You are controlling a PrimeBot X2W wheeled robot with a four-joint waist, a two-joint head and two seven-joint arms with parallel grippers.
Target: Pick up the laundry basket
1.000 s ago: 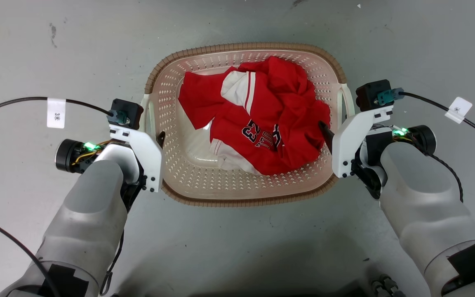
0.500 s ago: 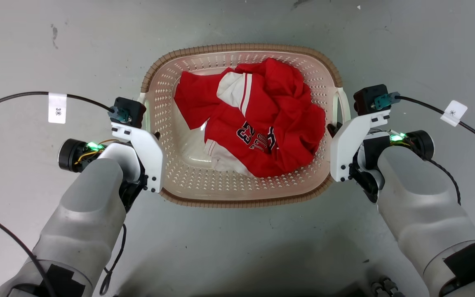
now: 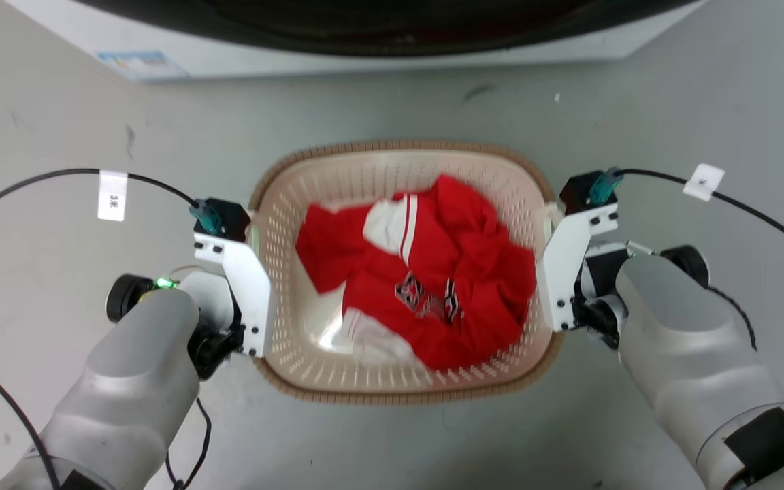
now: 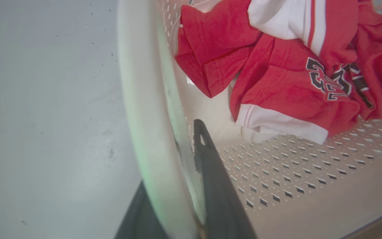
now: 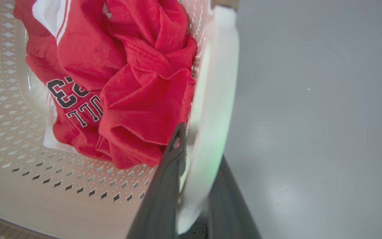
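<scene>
- Grey floor point(image 3: 392, 435) spreads out below you, and the white front of a washing machine point(image 3: 392, 41) runs along the far edge of the head view.
- Your laundry basket point(image 3: 399, 151) is centred between your two arms, near that machine, with its brown woven-look rim facing up.
- A crumpled red jersey point(image 3: 446, 299) with white trim and dark lettering lies inside it, bunched toward the right wall.
- Your left claw point(image 4: 174, 166) is clamped across the white left handle point(image 4: 138, 99), one dark finger inside the perforated wall and the other outside.
- Your right claw point(image 5: 201, 146) pinches the white right handle point(image 5: 221, 83) the same way, its inner fingertip just beside the red cloth.
- You cannot tell whether the basket's base touches the floor.
</scene>
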